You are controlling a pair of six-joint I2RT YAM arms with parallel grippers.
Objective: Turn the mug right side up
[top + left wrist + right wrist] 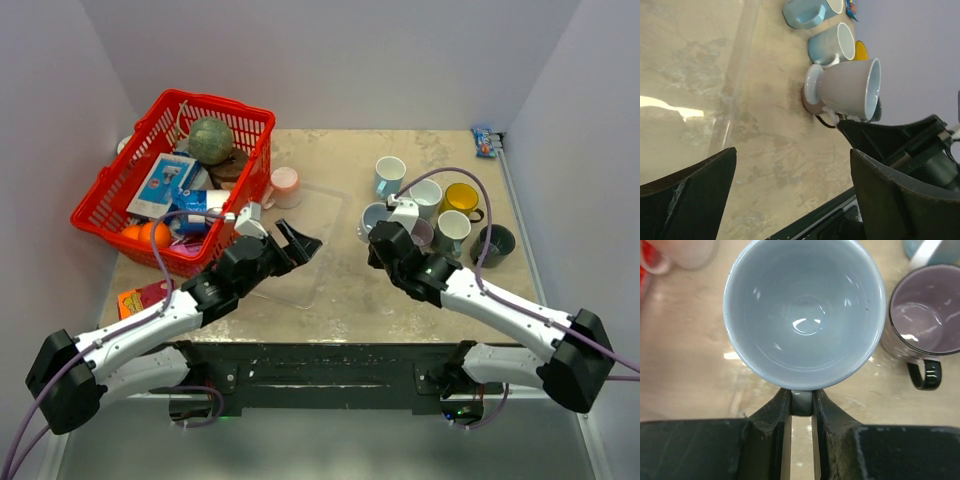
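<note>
Right gripper [801,402] clenched on mug [805,315] handle, mouth up, right of table | left gripper [298,243] spread wide, empty | flip apparently done; release remains

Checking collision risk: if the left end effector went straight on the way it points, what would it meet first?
Probably the pale mug in the right end effector: the open left end effector points toward it. The bare tabletop lies further on; depth unclear.
</note>
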